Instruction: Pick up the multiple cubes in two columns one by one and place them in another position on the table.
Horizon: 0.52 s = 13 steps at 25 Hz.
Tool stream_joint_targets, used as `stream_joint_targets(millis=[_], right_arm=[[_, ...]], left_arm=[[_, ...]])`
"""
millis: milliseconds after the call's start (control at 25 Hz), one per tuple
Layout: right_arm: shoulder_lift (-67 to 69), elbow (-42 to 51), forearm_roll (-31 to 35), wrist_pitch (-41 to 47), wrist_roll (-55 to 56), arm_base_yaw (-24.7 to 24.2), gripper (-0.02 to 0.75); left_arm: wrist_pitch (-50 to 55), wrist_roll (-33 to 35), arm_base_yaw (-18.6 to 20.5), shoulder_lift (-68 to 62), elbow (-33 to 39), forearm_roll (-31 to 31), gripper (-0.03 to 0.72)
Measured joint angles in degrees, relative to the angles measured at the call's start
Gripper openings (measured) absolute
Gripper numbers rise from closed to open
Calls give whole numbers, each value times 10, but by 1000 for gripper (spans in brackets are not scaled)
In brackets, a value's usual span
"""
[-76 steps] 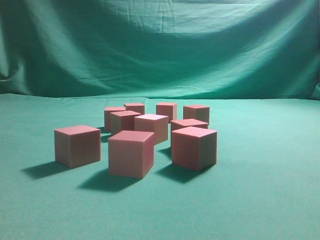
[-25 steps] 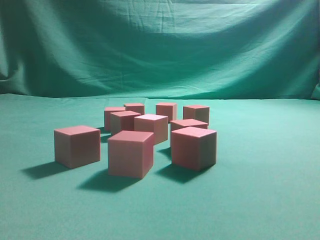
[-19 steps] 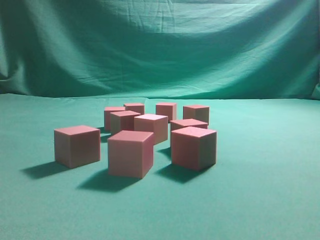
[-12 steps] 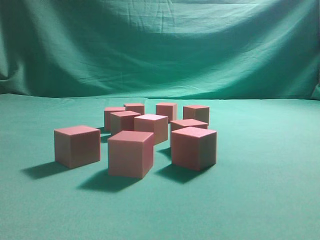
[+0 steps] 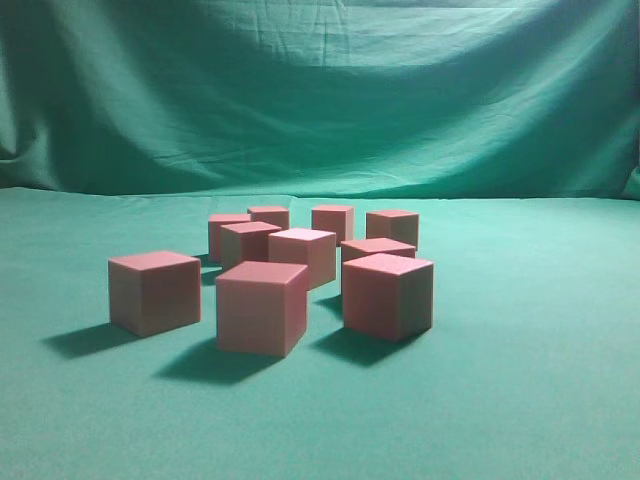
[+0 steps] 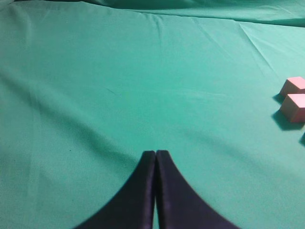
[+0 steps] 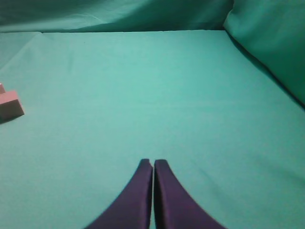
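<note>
**Inspector:** Left end effector [image 6: 155, 155], status?

**Assistant:** Black fingers pressed together, tips meeting, nothing between them. It hangs over bare green cloth-covered counter [image 6: 119, 86]. Two small pinkish-red matte cubes [image 6: 294, 106] sit well apart from it at the right edge of the left wrist view, one just behind the other.

**Inspector:** Right end effector [image 7: 153, 164]?

**Assistant:** Same finding: dark fingers closed against each other, holding nothing, over open cloth. One cube shows at the far left edge of the right wrist view, with a sliver of another behind it.

**Inspector:** Location of the cubes overall?

**Assistant:** In the exterior view, ten are countable, all resting flat on the counter in a loose cluster left of centre. Three stand nearest the camera: one apart on the left, one in the middle, one on the right. The others sit behind in rough rows, near each other; some partly hide those behind. Neither arm appears in that view. A draped green cloth backdrop [image 5: 320, 90] hangs behind.
</note>
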<state>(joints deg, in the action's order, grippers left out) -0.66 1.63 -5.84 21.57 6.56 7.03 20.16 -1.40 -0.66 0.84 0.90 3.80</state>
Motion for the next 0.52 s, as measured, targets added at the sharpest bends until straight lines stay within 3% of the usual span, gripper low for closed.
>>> stream_joint_targets(millis=[520], right_arm=[[0, 0, 0, 0, 0, 0, 0]], left_arm=[[0, 0, 0, 0, 0, 0, 0]])
